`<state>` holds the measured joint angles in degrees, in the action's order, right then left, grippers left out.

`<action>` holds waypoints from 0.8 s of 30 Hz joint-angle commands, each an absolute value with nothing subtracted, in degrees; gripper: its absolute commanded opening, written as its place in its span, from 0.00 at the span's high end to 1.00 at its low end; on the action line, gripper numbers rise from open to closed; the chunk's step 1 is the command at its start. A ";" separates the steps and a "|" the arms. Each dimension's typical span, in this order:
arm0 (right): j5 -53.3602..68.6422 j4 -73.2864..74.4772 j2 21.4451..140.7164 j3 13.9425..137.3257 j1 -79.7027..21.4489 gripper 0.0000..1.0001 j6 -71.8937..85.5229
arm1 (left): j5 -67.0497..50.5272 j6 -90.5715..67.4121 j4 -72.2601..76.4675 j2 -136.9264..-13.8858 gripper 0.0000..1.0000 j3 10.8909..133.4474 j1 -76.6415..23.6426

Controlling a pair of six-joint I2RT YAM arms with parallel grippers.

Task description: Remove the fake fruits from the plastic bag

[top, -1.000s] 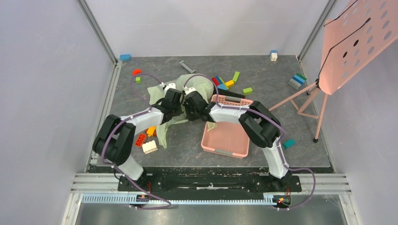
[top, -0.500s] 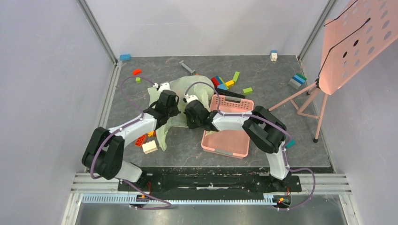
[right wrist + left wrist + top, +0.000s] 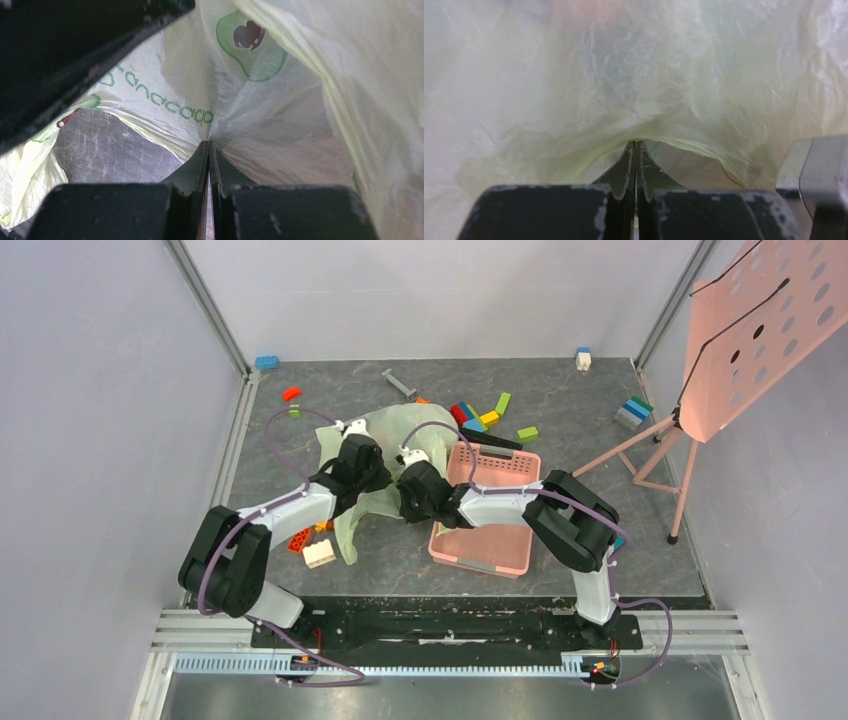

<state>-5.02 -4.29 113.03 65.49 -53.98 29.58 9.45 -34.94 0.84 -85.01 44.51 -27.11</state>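
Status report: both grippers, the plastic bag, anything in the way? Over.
Left gripper shut on plastic bag. Right gripper shut on it too. Fruits not clearly visible. Pink basket close beside bag.

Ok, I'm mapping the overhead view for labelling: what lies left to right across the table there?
Small blue toy block → red curved block → pale green crinkly plastic bag → pink perforated plastic basket → grey-blue-green block stack → pink perforated panel on its stand.
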 commanded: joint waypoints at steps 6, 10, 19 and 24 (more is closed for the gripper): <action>-4.57 0.86 113.72 63.20 -54.85 0.97 31.85 | 0.69 -42.62 7.49 -82.07 0.98 36.22 -27.16; -4.18 0.47 114.16 63.20 -54.84 0.97 32.32 | 1.56 -43.11 11.13 -85.06 0.98 36.32 -27.16; -4.07 0.44 114.83 62.68 -54.80 0.97 32.50 | 6.56 -42.03 15.40 -89.22 0.98 41.75 -26.56; -3.60 0.51 115.65 62.54 -54.91 0.97 32.85 | 8.23 -41.40 15.48 -89.32 0.98 45.05 -24.23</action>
<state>-4.75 -5.32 112.99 64.86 -54.06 32.18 4.93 -41.15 11.66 -89.25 40.97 -26.26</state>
